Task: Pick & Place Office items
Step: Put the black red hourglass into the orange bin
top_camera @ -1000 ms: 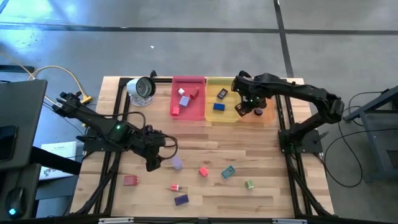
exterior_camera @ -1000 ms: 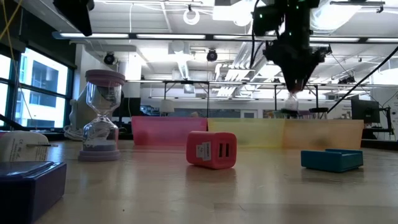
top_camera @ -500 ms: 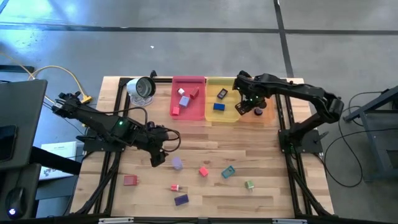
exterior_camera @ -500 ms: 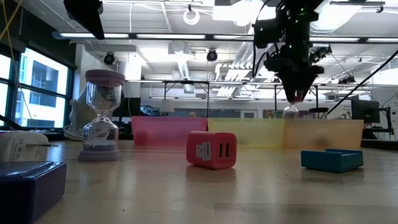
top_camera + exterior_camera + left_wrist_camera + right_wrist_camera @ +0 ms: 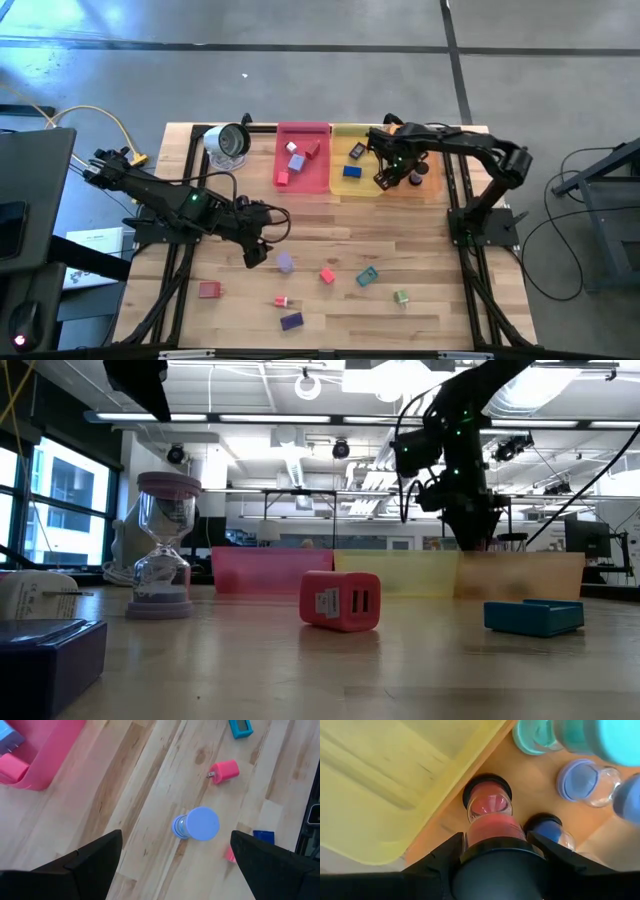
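While the right tool (image 5: 385, 181) has sunk into the translucent orange tray (image 5: 432, 186), pinching a glassy black-capped hourglass (image 5: 487, 802), the left tool (image 5: 252, 259) hovers spread above the lavender hourglass (image 5: 285, 263) on the wooden bench (image 5: 420, 240).

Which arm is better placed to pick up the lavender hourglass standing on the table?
The left: its open gripper hangs right above the lavender hourglass, while the right gripper is at the trays.
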### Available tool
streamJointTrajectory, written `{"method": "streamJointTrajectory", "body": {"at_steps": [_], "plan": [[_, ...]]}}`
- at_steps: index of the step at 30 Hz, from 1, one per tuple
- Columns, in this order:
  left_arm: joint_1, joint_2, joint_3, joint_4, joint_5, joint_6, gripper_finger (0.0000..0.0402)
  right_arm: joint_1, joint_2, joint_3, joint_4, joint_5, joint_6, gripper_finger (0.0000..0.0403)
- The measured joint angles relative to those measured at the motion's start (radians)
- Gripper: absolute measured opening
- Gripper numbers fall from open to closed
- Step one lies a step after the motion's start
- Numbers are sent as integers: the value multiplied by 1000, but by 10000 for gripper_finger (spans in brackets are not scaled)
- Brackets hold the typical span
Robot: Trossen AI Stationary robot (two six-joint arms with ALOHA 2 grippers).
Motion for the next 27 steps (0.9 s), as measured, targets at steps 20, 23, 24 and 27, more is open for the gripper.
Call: {"method": "streamJointTrajectory", "body": {"at_steps": [20,23,24,27], "plan": [[0,8,0,49,-82,-33,363,-12,22,32,-37,20,-87,332],[0,8,0,67,-112,-32,363,-12,22,71,-83,40,-112,330],[0,8,0,75,-115,-31,363,-12,22,87,-105,42,-116,329],[0,8,0,94,-132,-25,363,-9,22,138,-158,41,-127,327]]}}
